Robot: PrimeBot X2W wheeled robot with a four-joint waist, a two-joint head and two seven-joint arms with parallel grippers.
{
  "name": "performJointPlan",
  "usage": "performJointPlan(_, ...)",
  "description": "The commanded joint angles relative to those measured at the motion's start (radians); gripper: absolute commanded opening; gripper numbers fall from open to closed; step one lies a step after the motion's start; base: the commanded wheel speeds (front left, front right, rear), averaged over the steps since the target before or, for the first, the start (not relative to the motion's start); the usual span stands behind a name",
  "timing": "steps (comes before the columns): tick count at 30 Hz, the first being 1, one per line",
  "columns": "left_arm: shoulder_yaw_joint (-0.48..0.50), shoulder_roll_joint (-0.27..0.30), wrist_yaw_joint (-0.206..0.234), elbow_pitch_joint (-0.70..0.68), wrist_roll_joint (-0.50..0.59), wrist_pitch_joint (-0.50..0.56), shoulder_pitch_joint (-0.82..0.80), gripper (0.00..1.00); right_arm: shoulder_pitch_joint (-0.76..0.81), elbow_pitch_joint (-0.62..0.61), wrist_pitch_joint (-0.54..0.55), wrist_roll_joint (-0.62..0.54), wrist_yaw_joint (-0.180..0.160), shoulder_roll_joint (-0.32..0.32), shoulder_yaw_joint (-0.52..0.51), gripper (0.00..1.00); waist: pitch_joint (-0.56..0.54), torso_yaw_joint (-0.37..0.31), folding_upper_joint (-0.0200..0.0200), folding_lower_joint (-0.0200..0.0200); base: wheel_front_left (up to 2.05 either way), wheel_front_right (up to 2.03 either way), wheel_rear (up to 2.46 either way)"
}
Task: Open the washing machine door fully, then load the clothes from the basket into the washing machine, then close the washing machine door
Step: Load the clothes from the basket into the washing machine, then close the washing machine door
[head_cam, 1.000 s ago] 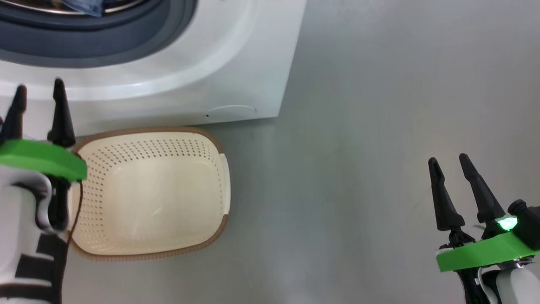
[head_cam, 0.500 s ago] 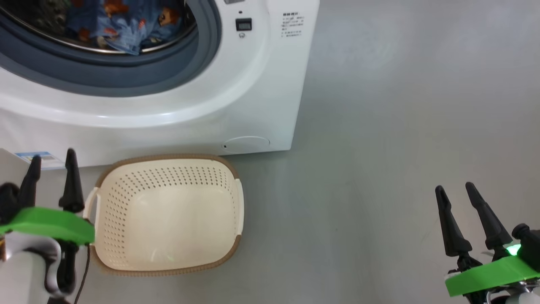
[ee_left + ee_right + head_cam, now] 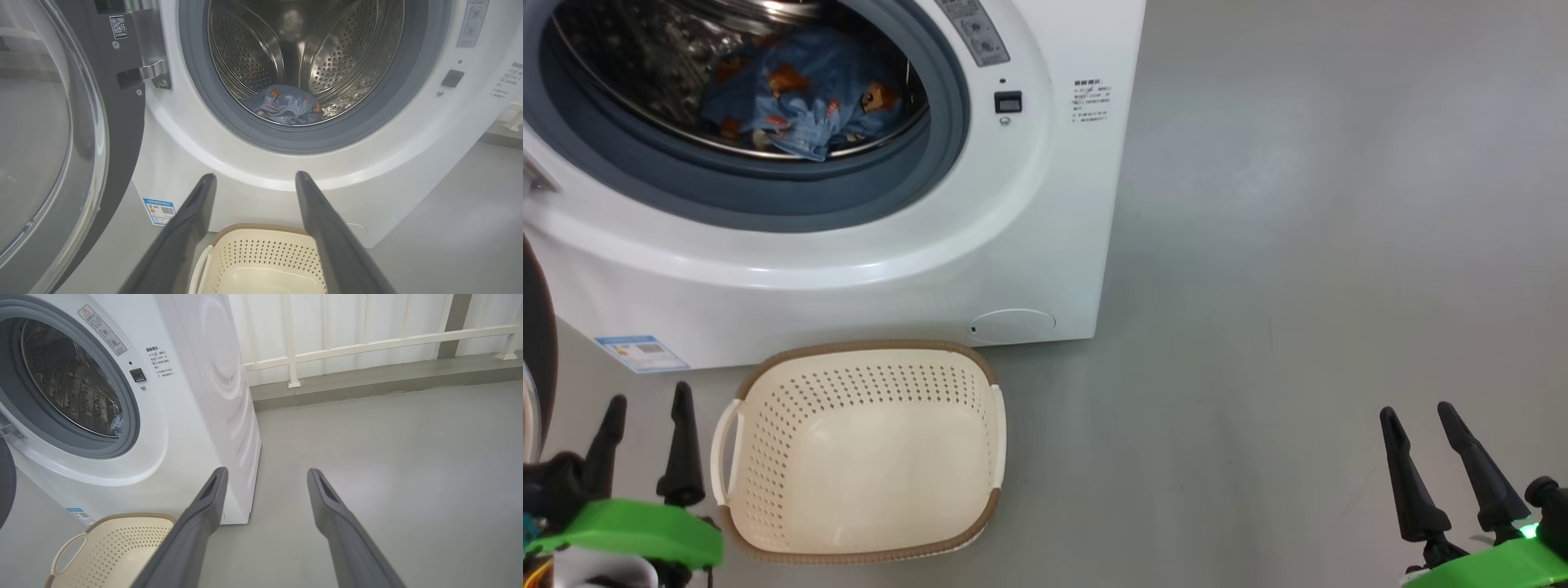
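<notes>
A smooth grey floor (image 3: 1298, 286) runs out to the right of the scene, and in the right wrist view a pale railing (image 3: 367, 341) stands along a raised kerb behind it. The washing machine (image 3: 1045, 204) stands at the upper left of the head view, and its round mouth is uncovered. The washing machine door (image 3: 53, 143) is swung wide on its steel hinge (image 3: 151, 69) to the left of the opening, with the clear porthole facing the left wrist camera. The clothes (image 3: 800, 106), blue fabric with small orange-brown figures, lie in a heap at the bottom of the steel drum (image 3: 306, 49), inside the grey-blue gasket (image 3: 768, 200). Whether a white piece lies among them cannot be told. The basket (image 3: 866, 347) sits on the floor just in front of the machine's base, below the round lower flap (image 3: 1013, 321) and to the right of the blue label sticker (image 3: 641, 353), and its pale smooth bottom is in plain view. The left gripper (image 3: 649, 394) hangs at the lower left, just beside the basket's left handle, its two dark fingers spread apart and pointing toward the machine. The right gripper (image 3: 1416, 408) sits at the lower right over bare floor, well apart from the basket, its fingers likewise parted.
</notes>
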Motion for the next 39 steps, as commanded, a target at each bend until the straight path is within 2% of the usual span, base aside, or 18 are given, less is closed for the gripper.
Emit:
performJointPlan(1, 0.043, 0.029, -0.002, -0.034, 0.015, -0.004, 0.004, 1.0, 0.01, -0.024, -0.005, 0.01, 0.003, -0.026, 0.013, 1.0, -0.013, -0.001, 0.0, 0.0, 0.0, 0.0, 0.0)
performJointPlan(19, 0.107, 0.002, -0.002, -0.175, 0.063, -0.004, 0.185, 1.0, 0.074, -0.035, -0.005, 0.012, 0.003, -0.018, -0.015, 1.0, -0.062, -0.014, 0.0, 0.0, 0.0, 0.0, 0.0)
performJointPlan(39, 0.096, -0.013, -0.002, -0.178, 0.07, -0.004, 0.175, 1.0, 0.07, -0.032, -0.005, 0.012, 0.003, -0.006, -0.017, 1.0, -0.066, -0.003, 0.0, 0.0, 0.0, 0.0, 0.0)
